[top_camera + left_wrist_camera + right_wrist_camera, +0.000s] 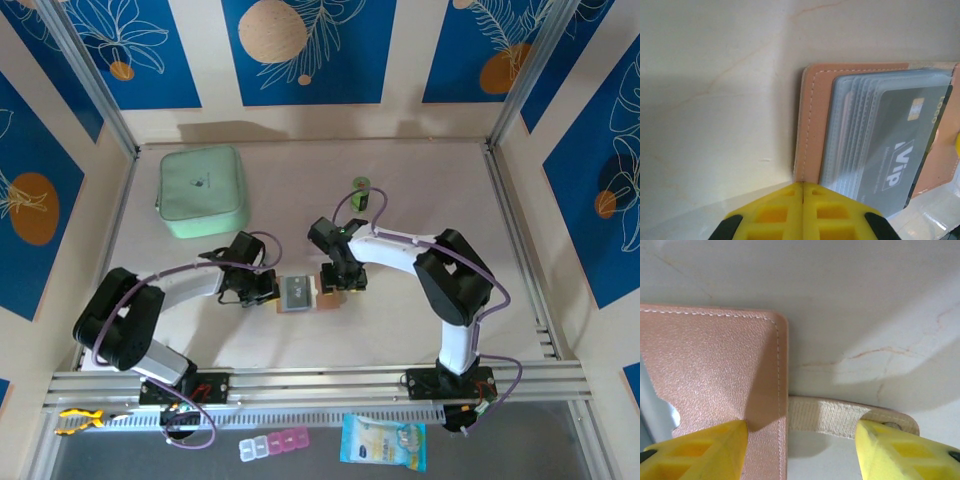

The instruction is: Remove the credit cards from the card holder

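The card holder (328, 298) lies spread open on the table between my two grippers, tan outside and grey sleeves inside. In the left wrist view its tan flap (815, 125) frames a stack of clear sleeves, and a grey-blue credit card (900, 150) marked VIP sits in the top sleeve. My left gripper (803, 184) is shut, its tips resting against the holder's near edge. My right gripper (802, 440) is open. One of its fingers is over the tan flap (715, 370) and the other is on the snap end of the cream strap (830, 417).
A mint-green zip case (203, 190) lies at the back left and a small green object (361, 190) stands behind the right arm. Below the rail at the front lie a blue snack packet (383, 442), a pill box (274, 444) and a yellow tool (78, 420).
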Tool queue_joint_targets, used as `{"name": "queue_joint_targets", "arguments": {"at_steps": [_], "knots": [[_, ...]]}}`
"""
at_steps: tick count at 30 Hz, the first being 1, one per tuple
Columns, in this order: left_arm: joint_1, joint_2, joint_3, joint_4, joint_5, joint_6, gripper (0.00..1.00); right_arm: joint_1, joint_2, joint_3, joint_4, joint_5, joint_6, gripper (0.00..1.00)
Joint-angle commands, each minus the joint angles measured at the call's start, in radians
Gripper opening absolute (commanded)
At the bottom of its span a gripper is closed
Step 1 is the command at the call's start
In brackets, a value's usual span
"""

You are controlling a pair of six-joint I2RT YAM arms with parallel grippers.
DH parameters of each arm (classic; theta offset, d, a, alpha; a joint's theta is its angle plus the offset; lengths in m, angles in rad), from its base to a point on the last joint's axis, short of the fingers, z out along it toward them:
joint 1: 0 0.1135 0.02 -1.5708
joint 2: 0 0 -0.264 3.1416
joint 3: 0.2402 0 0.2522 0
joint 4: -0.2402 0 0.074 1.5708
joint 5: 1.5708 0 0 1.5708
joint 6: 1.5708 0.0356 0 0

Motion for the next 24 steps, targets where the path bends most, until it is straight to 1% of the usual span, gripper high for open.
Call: {"name": "queue_joint_targets", "arguments": {"at_steps": [1, 5, 8, 11, 15, 19, 24], "knots": [[0.010, -0.046, 0.048, -0.074, -0.020, 0.008, 0.00, -0.008, -0.091, -0.005, 0.004, -0.028, -0.004, 0.58], [0.011, -0.064, 0.091, -0.112, -0.030, 0.022, 0.00, -0.018, -0.148, -0.012, 0.017, -0.066, 0.001, 0.56], [0.006, -0.057, 0.113, -0.104, -0.005, 0.024, 0.00, -0.031, -0.176, -0.030, 0.074, -0.142, 0.005, 0.55], [-0.014, -0.037, 0.133, -0.092, 0.009, 0.025, 0.00, -0.043, -0.183, -0.054, 0.145, -0.236, 0.014, 0.51], [-0.035, -0.002, 0.144, -0.070, 0.016, 0.017, 0.00, -0.053, -0.165, -0.084, 0.253, -0.358, 0.039, 0.45], [-0.041, 0.031, 0.152, -0.037, 0.047, 0.020, 0.00, -0.054, -0.136, -0.100, 0.328, -0.417, 0.059, 0.38], [-0.050, 0.072, 0.153, -0.010, 0.077, 0.022, 0.00, -0.056, -0.078, -0.104, 0.395, -0.484, 0.072, 0.33]]}}
